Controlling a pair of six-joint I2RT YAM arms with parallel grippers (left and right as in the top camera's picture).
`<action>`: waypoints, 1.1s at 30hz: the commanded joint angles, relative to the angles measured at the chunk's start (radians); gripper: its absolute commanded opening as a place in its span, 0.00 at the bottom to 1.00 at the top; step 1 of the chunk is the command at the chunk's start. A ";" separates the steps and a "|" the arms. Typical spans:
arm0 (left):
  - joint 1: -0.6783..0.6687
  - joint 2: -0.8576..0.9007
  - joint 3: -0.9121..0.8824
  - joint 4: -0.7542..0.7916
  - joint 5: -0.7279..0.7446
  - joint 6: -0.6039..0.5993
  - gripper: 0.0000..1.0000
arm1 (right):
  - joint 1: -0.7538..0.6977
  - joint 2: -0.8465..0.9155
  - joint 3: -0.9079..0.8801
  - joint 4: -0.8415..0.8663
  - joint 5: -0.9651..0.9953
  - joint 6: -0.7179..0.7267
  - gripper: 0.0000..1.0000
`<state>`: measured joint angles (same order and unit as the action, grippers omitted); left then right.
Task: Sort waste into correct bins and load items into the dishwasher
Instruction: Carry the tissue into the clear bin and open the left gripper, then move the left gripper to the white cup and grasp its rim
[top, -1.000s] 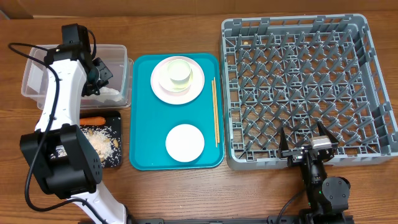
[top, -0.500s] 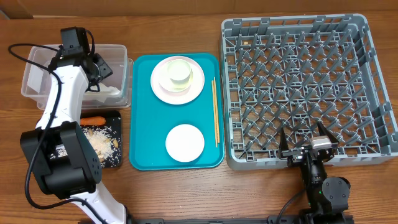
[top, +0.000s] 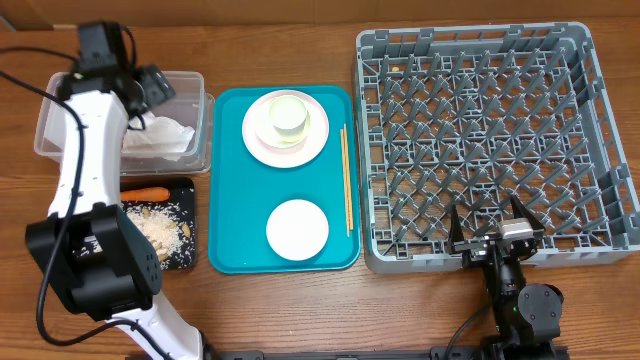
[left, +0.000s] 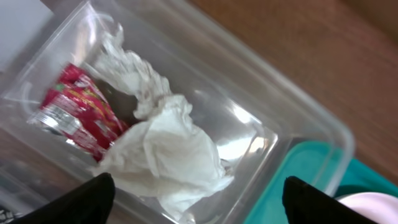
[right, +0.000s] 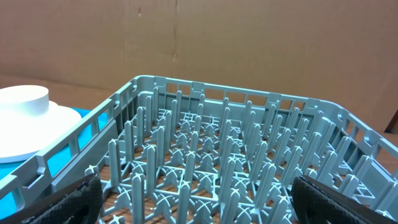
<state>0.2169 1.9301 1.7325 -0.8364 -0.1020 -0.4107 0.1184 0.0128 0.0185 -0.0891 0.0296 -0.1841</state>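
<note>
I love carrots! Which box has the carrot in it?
The shallow black tray: the orange carrot lies in it beside rice scraps. The clear tub holds a white napkin and a red wrapper.

The wooden counter (top: 300, 310) carries a clear plastic tub (top: 205, 120) at far left, a black tray (top: 186, 256) just beside it toward the robot, a teal tray (top: 232, 200) mid-counter, and a grey dish rack (top: 366, 150) at right.
</note>
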 joint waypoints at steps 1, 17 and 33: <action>0.006 -0.021 0.156 -0.117 0.028 0.011 0.84 | -0.003 -0.010 -0.011 0.008 -0.006 0.000 1.00; -0.286 -0.021 0.284 -0.664 0.308 0.157 0.76 | -0.003 -0.010 -0.011 0.008 -0.006 0.000 1.00; -0.495 -0.021 0.279 -0.566 0.172 0.014 0.75 | -0.003 -0.010 -0.011 0.008 -0.006 0.000 1.00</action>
<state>-0.2737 1.9247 2.0159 -1.4132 0.1658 -0.3252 0.1184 0.0128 0.0185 -0.0891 0.0292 -0.1844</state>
